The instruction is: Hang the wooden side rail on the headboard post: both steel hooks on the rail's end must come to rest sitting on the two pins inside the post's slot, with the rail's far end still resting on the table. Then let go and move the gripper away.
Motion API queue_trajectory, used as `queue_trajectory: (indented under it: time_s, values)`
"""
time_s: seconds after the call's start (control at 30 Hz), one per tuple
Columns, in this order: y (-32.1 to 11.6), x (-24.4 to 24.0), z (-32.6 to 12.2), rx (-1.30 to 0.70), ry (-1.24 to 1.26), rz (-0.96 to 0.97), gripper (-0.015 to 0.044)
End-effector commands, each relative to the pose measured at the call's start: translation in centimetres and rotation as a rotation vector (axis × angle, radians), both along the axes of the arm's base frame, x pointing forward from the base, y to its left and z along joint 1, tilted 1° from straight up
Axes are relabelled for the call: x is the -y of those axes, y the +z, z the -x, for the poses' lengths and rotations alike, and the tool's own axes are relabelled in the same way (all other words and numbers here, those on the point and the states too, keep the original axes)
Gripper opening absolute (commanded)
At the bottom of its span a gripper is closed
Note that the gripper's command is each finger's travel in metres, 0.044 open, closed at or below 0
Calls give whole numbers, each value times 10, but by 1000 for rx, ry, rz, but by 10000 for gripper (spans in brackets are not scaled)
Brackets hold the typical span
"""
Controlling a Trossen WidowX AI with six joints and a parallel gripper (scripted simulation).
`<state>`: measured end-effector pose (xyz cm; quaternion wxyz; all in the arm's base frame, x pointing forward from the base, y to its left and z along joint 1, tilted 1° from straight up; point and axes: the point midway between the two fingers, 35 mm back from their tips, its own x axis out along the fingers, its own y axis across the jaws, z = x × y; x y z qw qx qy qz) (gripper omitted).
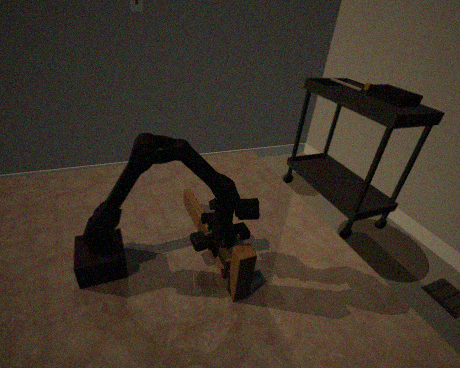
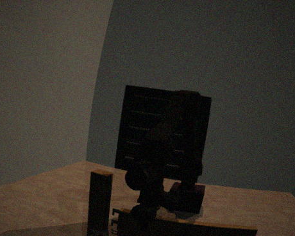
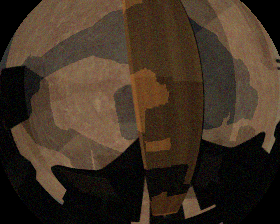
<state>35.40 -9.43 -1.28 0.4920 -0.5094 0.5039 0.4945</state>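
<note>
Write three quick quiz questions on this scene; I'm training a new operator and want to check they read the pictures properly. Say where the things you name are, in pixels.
1. True or false: the fingers are shut on the wooden rail point(image 1: 192, 207) point(image 2: 208, 227) point(image 3: 173, 115).
2. Multiple choice: in the exterior view, where are the rail's hooks point(image 2: 114, 221)? A) on top of the post point(image 1: 240, 275) point(image 2: 100, 202); B) at the rail's end facing the post; C) at the end away from it.
3. Fill in: beyond the table, in the top view, stands a ____ on wheels.

Key: 1 true; 2 B; 3 cart.
</note>
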Motion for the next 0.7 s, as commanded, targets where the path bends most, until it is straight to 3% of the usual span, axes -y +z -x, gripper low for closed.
queue_trajectory:
  time_s: [0.0, 0.67]
  values:
    - [8, 2, -7, 24, 3, 4, 0]
    - [10, 4, -9, 24, 3, 4, 0]
